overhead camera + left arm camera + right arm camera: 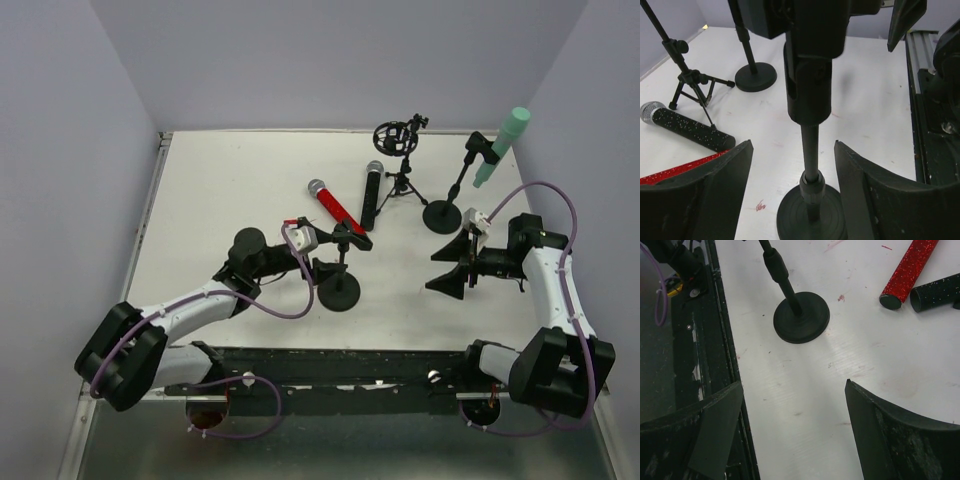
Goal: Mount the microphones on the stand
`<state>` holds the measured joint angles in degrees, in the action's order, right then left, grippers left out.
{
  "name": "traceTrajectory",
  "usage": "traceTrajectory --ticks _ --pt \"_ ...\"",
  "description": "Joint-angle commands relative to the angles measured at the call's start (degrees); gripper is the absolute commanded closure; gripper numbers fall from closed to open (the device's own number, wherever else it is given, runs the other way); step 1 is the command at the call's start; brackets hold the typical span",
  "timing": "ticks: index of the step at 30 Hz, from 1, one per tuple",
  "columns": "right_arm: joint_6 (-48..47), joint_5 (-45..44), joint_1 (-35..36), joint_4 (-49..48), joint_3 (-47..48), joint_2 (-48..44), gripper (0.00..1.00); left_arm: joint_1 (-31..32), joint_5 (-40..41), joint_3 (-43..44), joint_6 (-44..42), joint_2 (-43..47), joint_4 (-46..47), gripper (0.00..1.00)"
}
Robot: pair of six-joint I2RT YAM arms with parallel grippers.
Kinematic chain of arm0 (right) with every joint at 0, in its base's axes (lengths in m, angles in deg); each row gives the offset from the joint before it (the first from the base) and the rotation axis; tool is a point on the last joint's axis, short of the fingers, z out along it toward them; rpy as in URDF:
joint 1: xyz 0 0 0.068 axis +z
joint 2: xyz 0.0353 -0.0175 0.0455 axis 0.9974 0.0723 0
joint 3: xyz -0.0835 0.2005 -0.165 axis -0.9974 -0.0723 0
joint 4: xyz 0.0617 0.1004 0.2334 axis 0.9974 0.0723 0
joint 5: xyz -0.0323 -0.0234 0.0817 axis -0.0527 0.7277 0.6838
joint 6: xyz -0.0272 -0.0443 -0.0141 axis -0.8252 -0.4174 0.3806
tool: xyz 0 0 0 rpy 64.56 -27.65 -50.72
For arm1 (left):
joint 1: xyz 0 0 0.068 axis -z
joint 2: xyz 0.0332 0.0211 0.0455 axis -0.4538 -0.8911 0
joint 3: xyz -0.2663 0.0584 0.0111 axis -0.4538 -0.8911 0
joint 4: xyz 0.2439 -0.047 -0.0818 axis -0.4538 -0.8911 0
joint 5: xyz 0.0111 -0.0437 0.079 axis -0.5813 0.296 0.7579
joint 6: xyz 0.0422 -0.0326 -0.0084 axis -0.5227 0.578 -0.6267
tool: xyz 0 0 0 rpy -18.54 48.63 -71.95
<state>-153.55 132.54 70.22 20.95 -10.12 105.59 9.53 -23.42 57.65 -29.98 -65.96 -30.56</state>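
Note:
The mint-green microphone (505, 140) sits clipped in the right stand (443, 215). The red microphone (335, 205) and the black microphone (370, 195) lie side by side on the table; both show in the left wrist view, the red one (680, 170) and the black one (687, 129). A round-base stand (340, 290) stands in front of them with an empty clip. My left gripper (335, 250) is open, its jaws either side of that stand's pole (810, 150) without touching it. My right gripper (440, 268) is open and empty over bare table (794, 385).
A tripod stand (400, 150) with a ring shock mount stands at the back, and shows in the left wrist view (690, 80). The front stand's base (801, 317) and both microphone tails (907, 272) show in the right wrist view. A black rail (330, 365) runs along the near edge.

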Motion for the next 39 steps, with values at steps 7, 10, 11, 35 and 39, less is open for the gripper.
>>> traceTrajectory --ticks 7,10,11,35,39 --pt "2.4 0.3 0.3 -2.7 -0.1 -0.6 0.09 0.8 -3.9 0.1 9.0 -6.1 16.2 0.49" --pt "2.9 0.2 0.3 -2.9 -0.3 -0.7 0.09 1.5 -3.6 -0.2 9.8 -6.4 17.2 0.66" --pt "3.0 0.2 0.3 -3.0 -0.3 -0.8 0.09 1.7 -3.3 -0.4 9.9 -6.4 17.4 0.77" --pt "5.4 0.2 0.4 -4.7 -0.8 -1.3 0.09 24.4 59.6 3.0 1.1 -10.7 25.9 1.0" --pt "5.5 0.2 0.3 -4.9 -0.8 -1.4 0.09 24.4 58.3 2.9 1.7 -11.1 23.9 0.84"
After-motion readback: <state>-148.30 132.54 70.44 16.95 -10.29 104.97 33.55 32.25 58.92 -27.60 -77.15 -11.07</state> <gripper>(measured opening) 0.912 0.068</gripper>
